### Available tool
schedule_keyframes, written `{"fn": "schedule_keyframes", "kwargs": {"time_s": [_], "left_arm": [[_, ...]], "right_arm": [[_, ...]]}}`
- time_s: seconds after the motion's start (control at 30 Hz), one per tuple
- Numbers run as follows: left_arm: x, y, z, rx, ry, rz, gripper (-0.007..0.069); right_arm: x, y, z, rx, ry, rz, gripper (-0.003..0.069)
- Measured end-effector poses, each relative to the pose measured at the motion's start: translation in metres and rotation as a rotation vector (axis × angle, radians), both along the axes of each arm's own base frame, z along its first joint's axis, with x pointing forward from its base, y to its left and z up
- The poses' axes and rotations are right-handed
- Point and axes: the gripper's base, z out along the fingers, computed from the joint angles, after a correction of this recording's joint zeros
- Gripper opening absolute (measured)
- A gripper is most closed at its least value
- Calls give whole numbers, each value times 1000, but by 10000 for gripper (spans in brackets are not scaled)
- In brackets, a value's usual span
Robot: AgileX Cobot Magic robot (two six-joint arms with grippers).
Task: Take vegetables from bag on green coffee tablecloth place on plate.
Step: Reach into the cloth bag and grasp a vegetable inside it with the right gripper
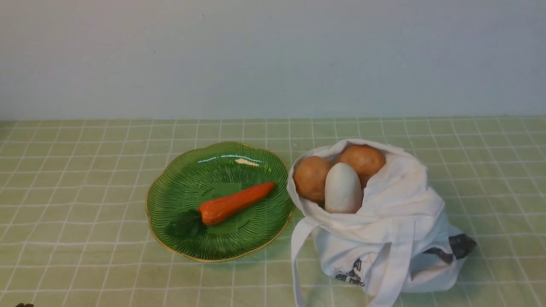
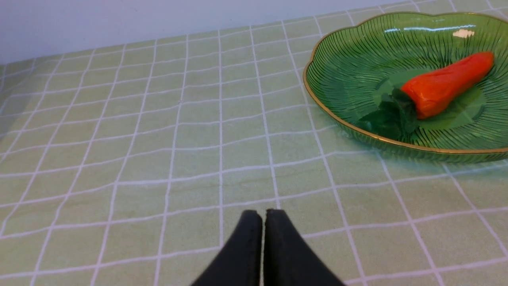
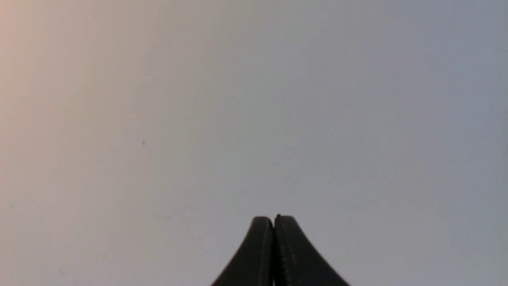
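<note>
The white cloth bag (image 1: pixel 384 238) stands open on the pale green grid tablecloth (image 1: pixel 85 204), right of centre. Inside it show a white radish (image 1: pixel 342 187) and two brown potatoes (image 1: pixel 311 177) (image 1: pixel 363 160). The dark green plate (image 1: pixel 183 183) with a gold rim lies left of the bag and holds an orange carrot (image 1: pixel 234 202) with dark leaves. The plate (image 2: pixel 357 63) and carrot (image 2: pixel 444 85) also show in the left wrist view. My left gripper (image 2: pixel 264 212) is shut and empty, low over bare cloth left of the plate. My right gripper (image 3: pixel 274 217) is shut and empty, facing a blank wall.
A plain pale wall (image 1: pixel 273 55) runs behind the table's far edge. Neither arm shows in the front view, apart from a small dark bit at the bottom left corner (image 1: pixel 23 305).
</note>
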Motion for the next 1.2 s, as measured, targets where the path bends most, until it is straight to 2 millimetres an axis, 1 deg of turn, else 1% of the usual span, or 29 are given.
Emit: {"fn": "schedule_keyframes", "kwargs": {"time_s": [0.27,0.5,0.63,0.67,0.7,0.77,0.83,0.87,0.9,0.93,0.97,1.0,1.07,1.1,1.13,1.17,1.2], "left_arm": [[0,0,0,0,0,0,-5],[0,0,0,0,0,0,-5],[0,0,0,0,0,0,-5],[0,0,0,0,0,0,-5],[0,0,0,0,0,0,-5],[0,0,0,0,0,0,-5],[0,0,0,0,0,0,-5],[0,0,0,0,0,0,-5],[0,0,0,0,0,0,-5],[0,0,0,0,0,0,-5],[0,0,0,0,0,0,-5],[0,0,0,0,0,0,-5],[0,0,0,0,0,0,-5],[0,0,0,0,0,0,-5],[0,0,0,0,0,0,-5],[0,0,0,0,0,0,-5],[0,0,0,0,0,0,-5]], "right_arm": [[-6,-3,10,86,-132,8,-10],[-4,-3,7,101,-90,11,-10],[-6,-4,13,76,-130,-7,-10],[-7,-4,17,70,-137,-10,-10],[-8,-4,27,61,-150,-15,-10],[-9,-4,50,33,-161,-26,-10],[-5,-2,79,-30,-122,-43,-10],[2,-1,95,-73,-58,-51,-10],[11,0,107,-100,21,-50,-10],[12,0,105,-103,38,-49,-10],[24,0,115,-121,140,-42,-10],[44,1,125,-130,301,-25,-10],[76,1,133,-138,548,3,-10],[95,2,131,-142,739,27,-10],[99,2,132,-143,743,27,-10],[119,2,129,-151,935,53,-10],[133,3,127,-164,1035,73,-10]]}}
